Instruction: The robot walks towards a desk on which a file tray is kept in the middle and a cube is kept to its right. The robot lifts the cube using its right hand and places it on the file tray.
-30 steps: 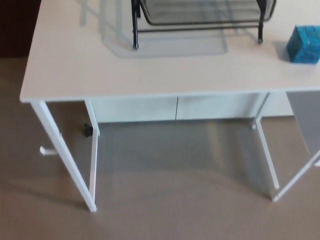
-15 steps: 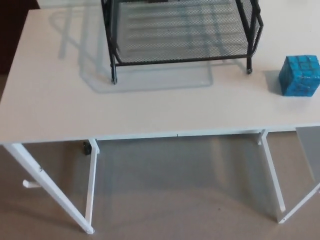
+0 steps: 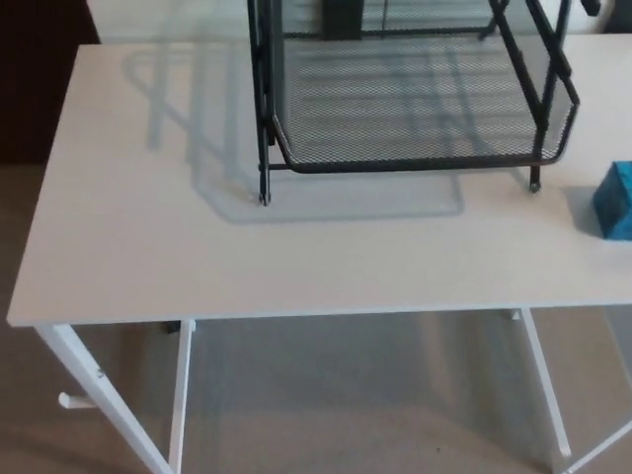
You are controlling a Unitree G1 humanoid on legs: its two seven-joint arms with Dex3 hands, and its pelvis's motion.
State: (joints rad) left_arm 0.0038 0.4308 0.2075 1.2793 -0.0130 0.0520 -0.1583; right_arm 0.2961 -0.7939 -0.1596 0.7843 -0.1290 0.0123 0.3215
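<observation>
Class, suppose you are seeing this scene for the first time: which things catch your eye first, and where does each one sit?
The black wire-mesh file tray stands out most, raised on thin legs at the back middle of the white desk. Next comes the bright blue cube, resting on the desk to the tray's right, apart from it and partly cut off by the picture's edge.

floor (image 3: 346, 395): plain beige | desk (image 3: 128, 247): white top, white legs | lighting: soft, even
</observation>
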